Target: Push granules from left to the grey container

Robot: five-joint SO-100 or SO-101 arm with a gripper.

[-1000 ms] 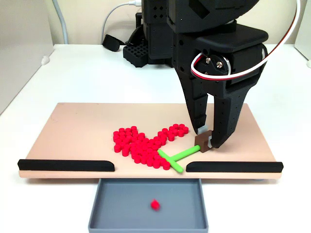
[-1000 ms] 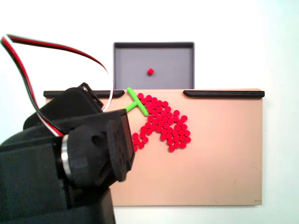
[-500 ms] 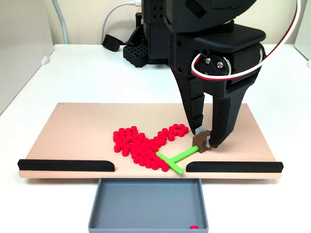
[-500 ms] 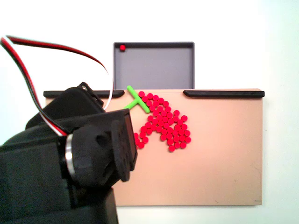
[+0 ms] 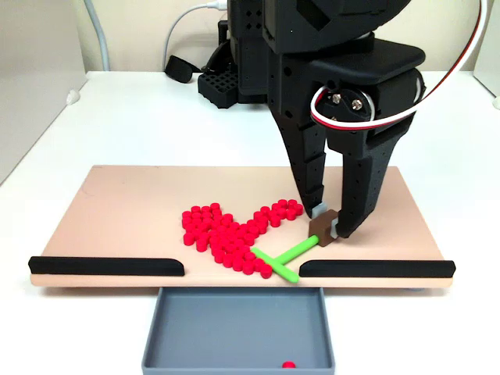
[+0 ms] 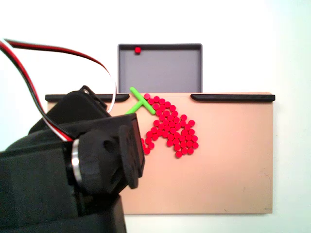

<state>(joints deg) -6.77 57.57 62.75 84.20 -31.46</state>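
One granule lies in the grey container; dozens of granules wait on the board beside it, the pincer clamped on the green pusher.

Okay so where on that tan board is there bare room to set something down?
Free: the tan board left of the granules in the front fixed view, behind the left black strip; also the wide half beyond the pile from the grey container. Crowded: the gap between the strips, where the green pusher, pellets and gripper meet.
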